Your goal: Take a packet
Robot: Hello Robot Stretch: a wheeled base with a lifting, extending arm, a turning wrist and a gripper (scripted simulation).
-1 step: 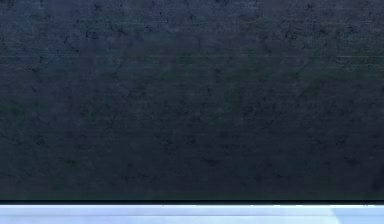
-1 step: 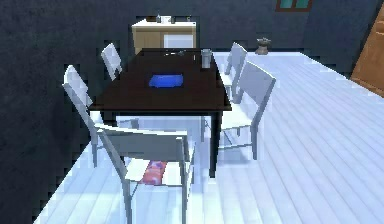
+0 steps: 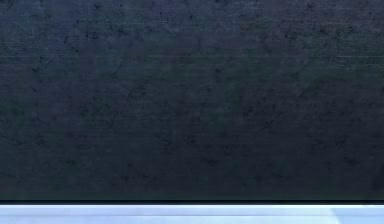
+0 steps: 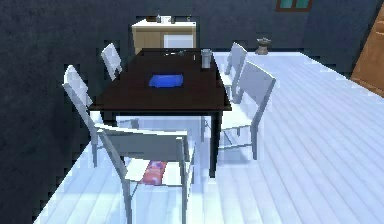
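Matt, dark blue-grey wall (image 3: 190,100) with a mottled, slightly rough look, above a strip of pale, smooth floor (image 3: 190,214). A dining table (image 4: 195,97) has a dark, smooth top that looks like stained wood with a faint sheen. The chairs (image 4: 140,143) around it look like white-painted wood, smooth and matt. The pale floorboards (image 4: 300,150) show plank lines and a soft gloss. On the table lie a flat blue thing (image 4: 166,81), matt and perhaps cloth, and a small grey cup (image 4: 206,58) with a metal-like look. A flat red-and-white thing (image 4: 153,172) lies on one chair seat; its material cannot be told. The cabinet (image 4: 160,37) looks like light, matt wood, and the door (image 4: 370,55) like warm orange-brown wood.
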